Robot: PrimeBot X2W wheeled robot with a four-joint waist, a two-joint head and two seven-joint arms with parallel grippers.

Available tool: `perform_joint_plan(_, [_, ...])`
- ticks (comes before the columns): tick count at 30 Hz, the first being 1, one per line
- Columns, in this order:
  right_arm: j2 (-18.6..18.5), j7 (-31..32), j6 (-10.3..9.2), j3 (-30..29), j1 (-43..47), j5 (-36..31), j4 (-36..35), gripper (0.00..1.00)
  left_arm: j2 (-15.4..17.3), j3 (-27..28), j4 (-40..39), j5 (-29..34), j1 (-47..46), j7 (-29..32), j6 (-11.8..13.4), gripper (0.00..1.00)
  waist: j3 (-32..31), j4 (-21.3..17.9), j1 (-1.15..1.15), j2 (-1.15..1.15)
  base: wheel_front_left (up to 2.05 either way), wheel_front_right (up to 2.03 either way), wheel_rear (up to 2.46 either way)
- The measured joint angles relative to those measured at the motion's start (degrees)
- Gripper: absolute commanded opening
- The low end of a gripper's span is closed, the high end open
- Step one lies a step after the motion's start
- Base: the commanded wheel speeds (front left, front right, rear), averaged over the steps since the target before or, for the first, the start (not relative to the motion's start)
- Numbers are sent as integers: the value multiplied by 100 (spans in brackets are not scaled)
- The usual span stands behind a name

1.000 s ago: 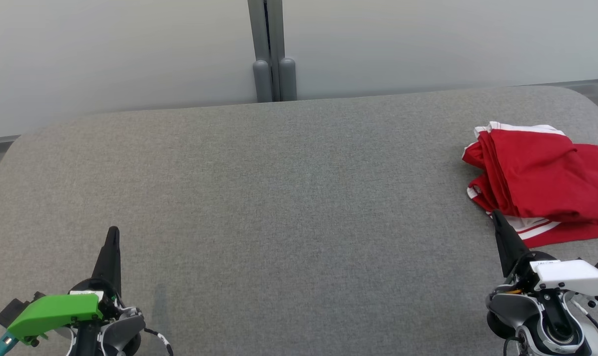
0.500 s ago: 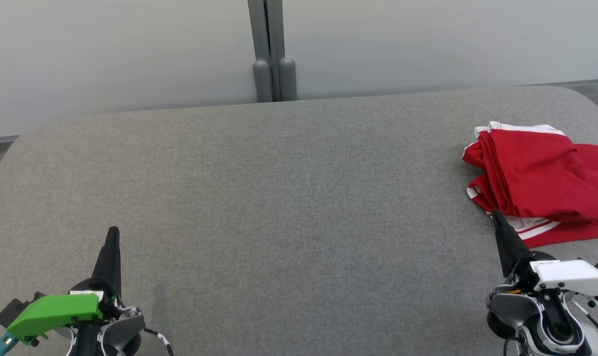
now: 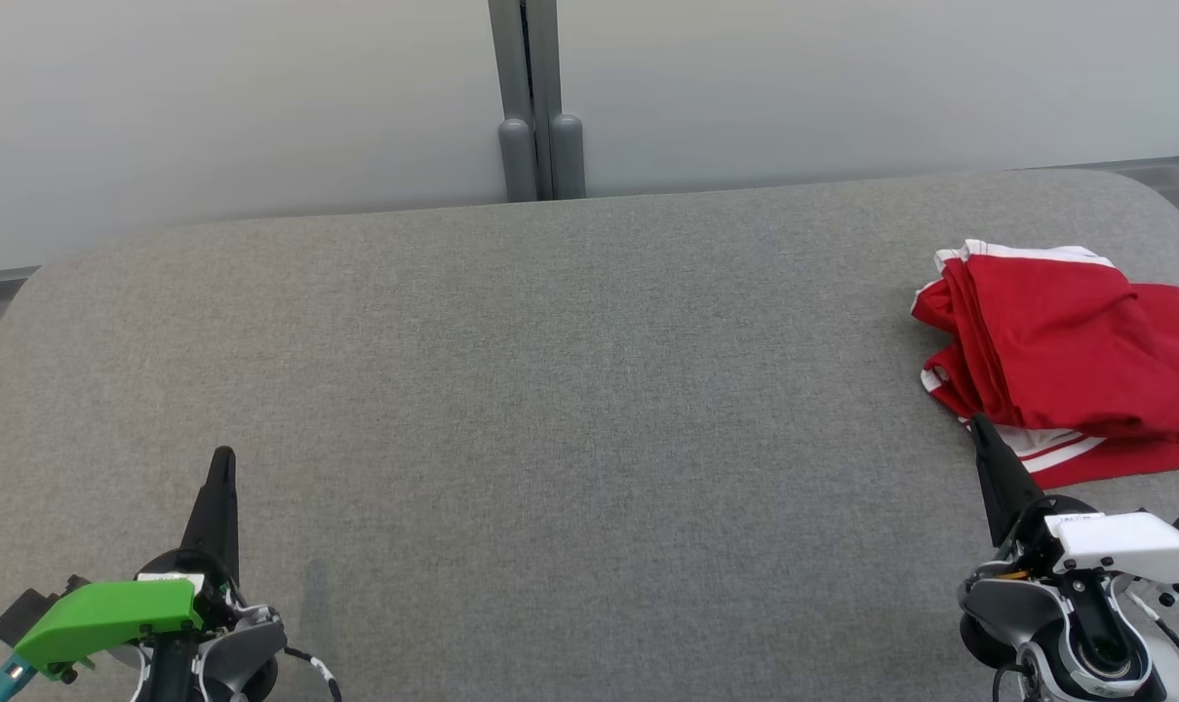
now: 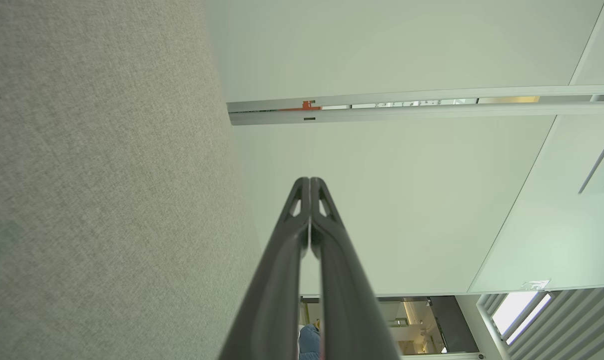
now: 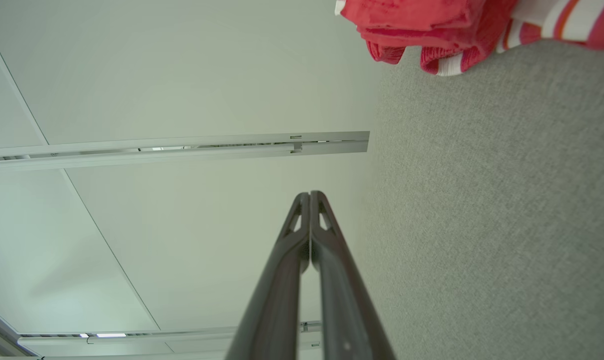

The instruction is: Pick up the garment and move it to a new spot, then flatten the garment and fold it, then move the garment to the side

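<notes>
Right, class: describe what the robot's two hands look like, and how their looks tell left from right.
Both hands have two long, dark, tapering fingers with small cut-outs near the tips. The left hand wears a bright green cover and trails a black-and-white striped cable; the right hand wears a white cover over grey joint housing.

Left end effector (image 3: 222, 460): lower left, green wrist housing (image 3: 101, 609). Two dark fingers (image 4: 282, 270) pressed flat together, tips touching, pointing forward.

Right end effector (image 3: 979, 429): lower right, white wrist housing (image 3: 1125, 546). Fingers likewise pressed together, seemingly leaning slightly toward the left.
</notes>
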Motion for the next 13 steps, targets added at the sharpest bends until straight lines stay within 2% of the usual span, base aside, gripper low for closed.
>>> perform_joint_plan(13, [0,0,0,0,0,0,0,0,0,0,0,0,0,0,0,0,0,0,0,0,0,0,0])
